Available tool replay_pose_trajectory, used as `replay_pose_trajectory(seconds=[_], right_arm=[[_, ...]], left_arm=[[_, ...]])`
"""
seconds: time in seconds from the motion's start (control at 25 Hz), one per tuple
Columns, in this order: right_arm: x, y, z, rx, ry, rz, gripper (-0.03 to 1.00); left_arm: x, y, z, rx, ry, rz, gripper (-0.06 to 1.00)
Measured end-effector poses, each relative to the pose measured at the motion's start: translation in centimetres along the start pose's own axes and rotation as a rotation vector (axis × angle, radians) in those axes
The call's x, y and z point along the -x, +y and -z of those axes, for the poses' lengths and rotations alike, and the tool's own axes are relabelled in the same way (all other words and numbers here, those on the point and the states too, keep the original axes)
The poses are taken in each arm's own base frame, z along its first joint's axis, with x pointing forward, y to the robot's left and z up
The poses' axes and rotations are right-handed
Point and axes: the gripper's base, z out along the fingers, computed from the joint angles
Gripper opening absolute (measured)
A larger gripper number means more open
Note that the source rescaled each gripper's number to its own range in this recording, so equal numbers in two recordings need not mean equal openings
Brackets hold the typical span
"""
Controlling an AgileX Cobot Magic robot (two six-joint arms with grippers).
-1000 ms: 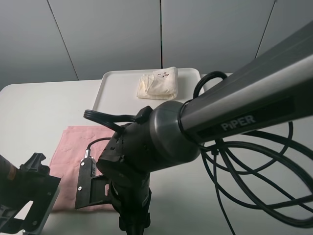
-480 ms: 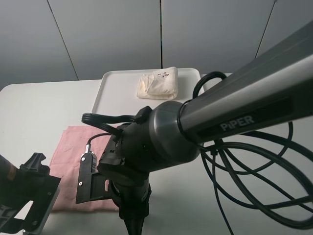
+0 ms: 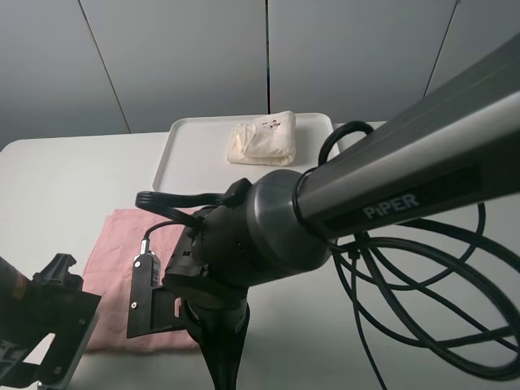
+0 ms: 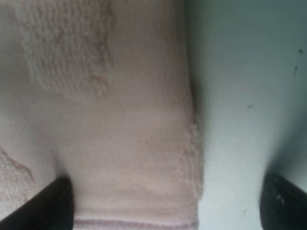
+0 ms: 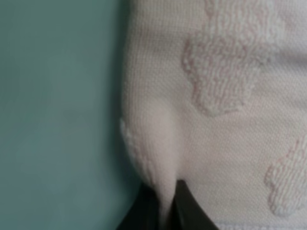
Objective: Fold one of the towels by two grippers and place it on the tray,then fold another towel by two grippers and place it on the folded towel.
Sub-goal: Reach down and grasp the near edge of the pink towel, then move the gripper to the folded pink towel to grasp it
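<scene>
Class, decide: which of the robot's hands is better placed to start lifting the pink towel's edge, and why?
Right. The right hand is shut on a pinched edge of the pink towel; the left hand stands open over the towel's edge, gripping nothing.

The high exterior camera looks down across the white table, a dark grey arm tube crowding its lower right close to the lens. Both wrist cameras point down, very near the pink terry towel that all three views share.

White table, grey panelled wall
</scene>
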Motion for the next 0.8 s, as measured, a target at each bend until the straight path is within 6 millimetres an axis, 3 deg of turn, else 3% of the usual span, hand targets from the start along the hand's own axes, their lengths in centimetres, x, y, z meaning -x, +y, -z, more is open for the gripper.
replay_pose_trajectory(seconds=[0.2,0.28,0.48,0.72,0.8], right_arm=[[0.0,0.0,0.0,0.0,0.0,0.0,0.0],[0.0,0.0,0.0,0.0,0.0,0.0,0.0],[0.01,0.03,0.0,0.003,-0.001,-0.005,0.0],[0.02,0.07,0.0,0.007,-0.003,-0.011,0.0],[0.04,0.1,0.0,0.011,-0.004,-0.017,0.0]], left_arm=[[0.0,-0.01,-0.01,0.003,-0.001,0.0,0.98],[-0.04,-0.17,-0.05,-0.001,0.0,-0.001,0.9],[0.09,0.01,-0.04,0.025,-0.016,0.003,0.52],[0.24,0.29,-0.03,0.056,-0.033,0.004,0.23],[0.25,0.29,-0.06,0.056,-0.034,0.004,0.09]])
